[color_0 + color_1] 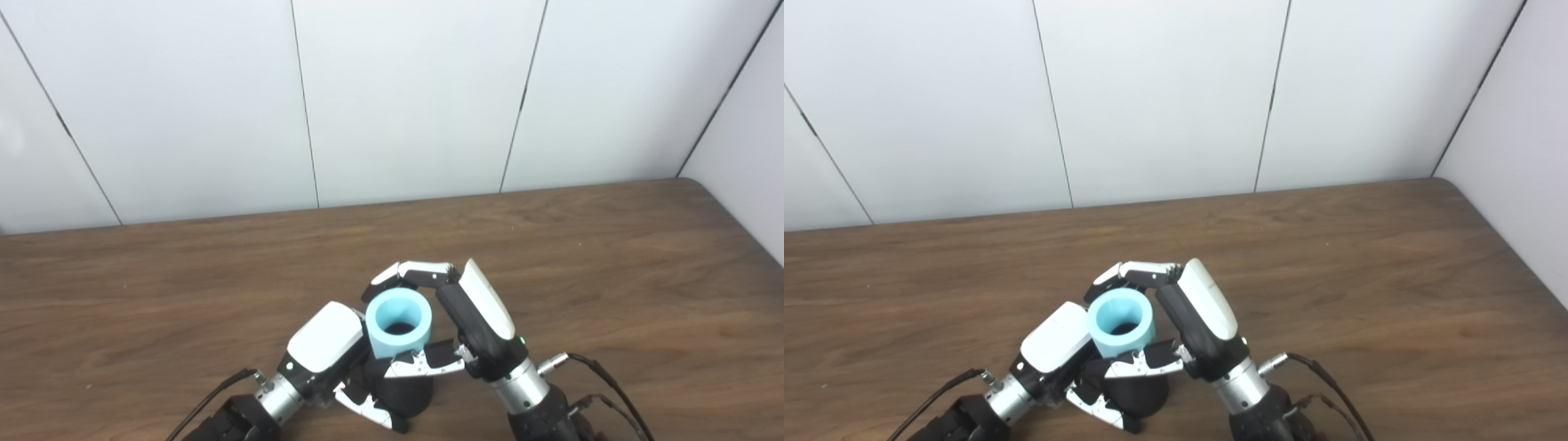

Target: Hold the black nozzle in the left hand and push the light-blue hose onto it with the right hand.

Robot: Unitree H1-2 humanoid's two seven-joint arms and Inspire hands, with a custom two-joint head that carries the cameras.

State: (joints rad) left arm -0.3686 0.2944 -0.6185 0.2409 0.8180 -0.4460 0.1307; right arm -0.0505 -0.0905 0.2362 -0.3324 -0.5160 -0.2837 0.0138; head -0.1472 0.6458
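Left hand point(321, 349): I see it wrapped around the black nozzle point(404, 392), fingers curled under the wide lower body, low at the near edge of the table point(184, 294).
Nozzle risk: I judge the grip sits low; a downward push from above could tip the nozzle or slide it through the fingers.
Light-blue hose point(399, 331): upright, open end facing the cameras, directly above the nozzle. I cannot tell how far it is seated; the joint is hidden.
Alignment risk: if the hose axis is tilted against the nozzle, I expect it to jam on one side or buckle.
Right hand point(465, 318): closed around the hose, fingers behind it, thumb in front.
Grip risk: I judge a hard squeeze could flatten the soft wall and block seating; a light one could let the hand slip down it.
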